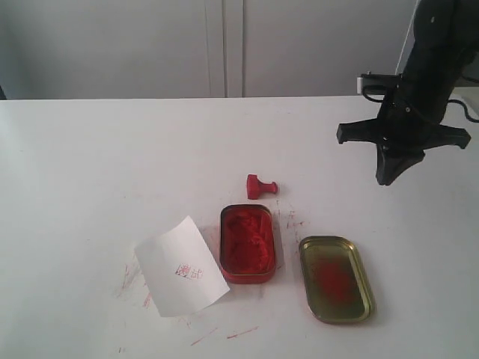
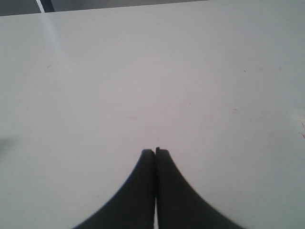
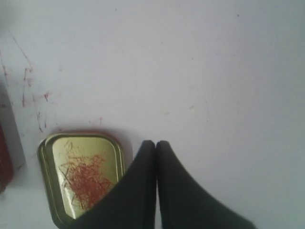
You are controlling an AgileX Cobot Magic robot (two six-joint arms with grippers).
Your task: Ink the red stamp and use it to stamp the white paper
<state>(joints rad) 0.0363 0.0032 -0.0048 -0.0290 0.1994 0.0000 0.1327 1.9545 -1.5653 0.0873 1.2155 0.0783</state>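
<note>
The red stamp (image 1: 261, 185) lies on its side on the table, just behind the open red ink tin (image 1: 247, 243). The white paper (image 1: 180, 267) rests left of the tin and carries a small red print near its right edge. My right gripper (image 1: 389, 178) hangs shut and empty above the table at the right, well away from the stamp; in the right wrist view its tips (image 3: 156, 143) meet beside the gold lid (image 3: 80, 177). My left gripper (image 2: 155, 151) is shut over bare table in the left wrist view and does not show in the exterior view.
The gold lid (image 1: 336, 278), smeared red inside, lies right of the ink tin. Red ink streaks mark the table (image 1: 90, 172) around the paper and tin. The table's far edge meets a pale wall.
</note>
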